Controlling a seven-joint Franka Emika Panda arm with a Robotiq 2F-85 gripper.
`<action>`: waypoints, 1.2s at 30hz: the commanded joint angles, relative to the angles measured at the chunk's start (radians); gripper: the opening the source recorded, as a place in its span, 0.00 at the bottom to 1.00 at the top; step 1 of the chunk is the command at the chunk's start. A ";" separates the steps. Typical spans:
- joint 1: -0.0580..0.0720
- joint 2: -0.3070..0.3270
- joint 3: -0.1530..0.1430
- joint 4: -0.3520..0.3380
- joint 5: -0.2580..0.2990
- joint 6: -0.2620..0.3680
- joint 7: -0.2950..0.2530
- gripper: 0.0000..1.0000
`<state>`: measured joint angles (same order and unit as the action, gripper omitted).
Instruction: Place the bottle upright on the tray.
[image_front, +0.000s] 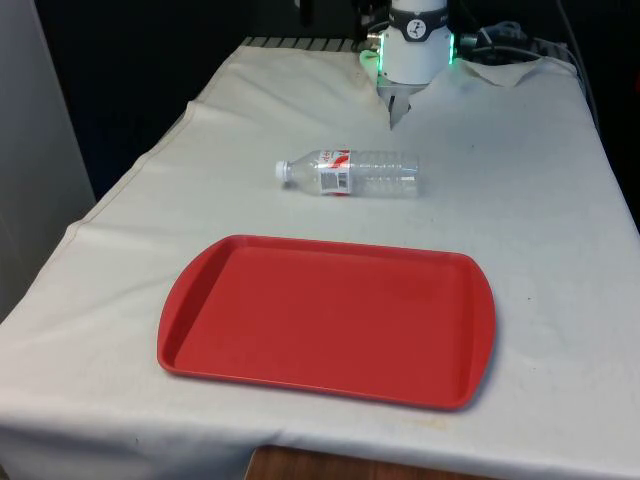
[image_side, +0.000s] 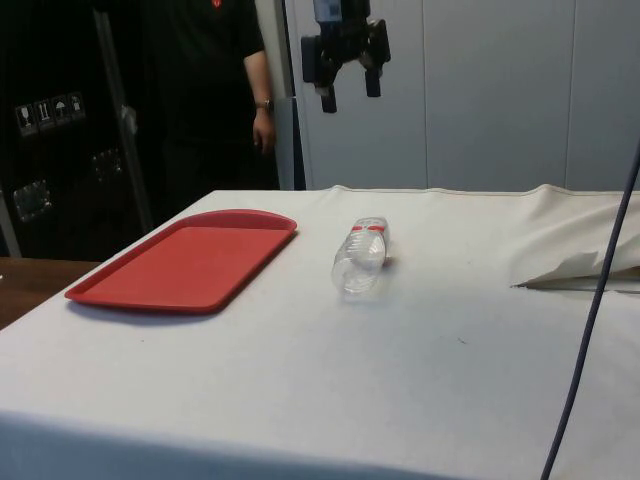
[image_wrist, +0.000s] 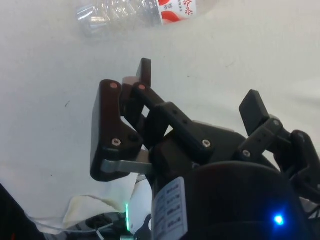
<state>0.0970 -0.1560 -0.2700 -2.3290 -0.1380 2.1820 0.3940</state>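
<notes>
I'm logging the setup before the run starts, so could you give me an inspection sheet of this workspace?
Surface: white cloth, rumpled at the far end.
Job's things: clear bottle lying on its side on the cloth; red tray flat, nothing on it, apart from the bottle.
Clutter: nothing seen.
Hand: hand open, raised above the table, holding nothing.
Cables: dark cable hanging across the side view.
Surroundings: a person in dark clothes standing behind the tray.

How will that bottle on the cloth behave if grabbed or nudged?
The bottle looks clear and empty, so probably light and easily squashed. It lies on its round side, so a nudge may roll it. Smooth plastic could slip in the gripper, which hangs open above.
</notes>
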 joint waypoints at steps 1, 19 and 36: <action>0.000 0.002 -0.001 -0.004 0.014 0.012 0.009 1.00; -0.001 0.023 -0.005 -0.010 0.064 0.019 0.075 1.00; -0.001 0.058 -0.010 -0.017 0.120 0.030 0.150 1.00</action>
<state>0.0960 -0.0990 -0.2780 -2.3410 -0.0300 2.1980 0.5420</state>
